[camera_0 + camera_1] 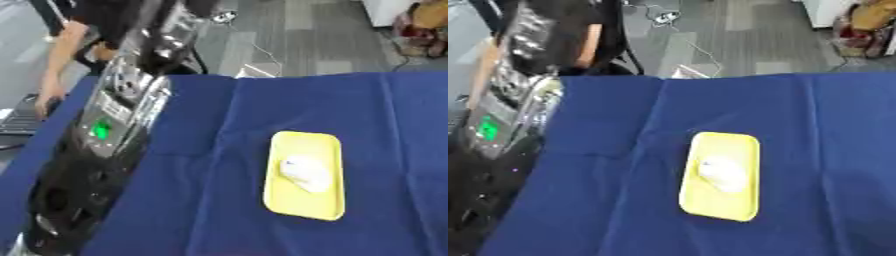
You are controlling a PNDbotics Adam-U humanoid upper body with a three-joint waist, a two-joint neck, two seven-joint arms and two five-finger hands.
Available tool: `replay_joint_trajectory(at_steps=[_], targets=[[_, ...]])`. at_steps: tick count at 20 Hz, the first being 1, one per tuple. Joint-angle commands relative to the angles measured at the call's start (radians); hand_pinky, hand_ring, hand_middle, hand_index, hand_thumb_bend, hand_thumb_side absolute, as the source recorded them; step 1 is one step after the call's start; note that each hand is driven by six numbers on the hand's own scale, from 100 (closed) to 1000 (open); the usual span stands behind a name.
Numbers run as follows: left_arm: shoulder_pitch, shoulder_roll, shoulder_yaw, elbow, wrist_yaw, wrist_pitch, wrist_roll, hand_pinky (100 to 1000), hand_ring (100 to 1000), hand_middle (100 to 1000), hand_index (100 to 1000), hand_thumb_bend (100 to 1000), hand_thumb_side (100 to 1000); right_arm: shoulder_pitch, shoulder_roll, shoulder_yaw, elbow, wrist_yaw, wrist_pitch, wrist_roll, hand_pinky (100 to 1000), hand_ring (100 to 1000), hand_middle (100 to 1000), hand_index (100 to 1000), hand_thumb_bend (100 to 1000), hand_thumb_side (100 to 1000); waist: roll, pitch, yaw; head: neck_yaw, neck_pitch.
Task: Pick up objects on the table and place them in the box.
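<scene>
Covering the table is a wrinkled blue cloth (210, 200), and on it, right of centre, lies a shallow yellow tray (304, 176) with rounded corners. Inside the tray rests a white rounded object (304, 173), roughly at its middle, touching the tray floor. Along the left side a black and silver robot arm (96, 150) with a small green light rises across the view; its lower end is too blurred to tell whether the fingers are open or closed, or whether they hold anything. The right hand shows in neither view
</scene>
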Motion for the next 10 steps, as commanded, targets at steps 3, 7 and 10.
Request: replay_joint_trajectory(at_steps=[3,7,10], targets=[[0.092,-0.035,0.075,-0.023,0.095,-0.034,0.067,860,841,777,844,583,705,-0.001,-0.010,-0.013,-0.018,0.004,0.000,-0.008,681,690,883,967,275,769,-0.009,-0.016,0.004,-0.016,-0.015],[0.122,-0.056,0.079,-0.023,0.075,0.005,0.101,862,839,775,845,567,713,0.000,-0.009,-0.014,-0.018,0.004,-0.001,-0.010,681,689,883,967,276,769,-0.010,-0.017,0.004,-0.017,-0.017],[0.124,-0.064,0.072,-0.023,0.063,0.016,0.107,863,837,772,844,557,721,-0.001,-0.010,-0.013,-0.017,0.003,0.000,-0.009,681,689,883,967,276,769,-0.011,-0.015,0.005,-0.013,-0.018]])
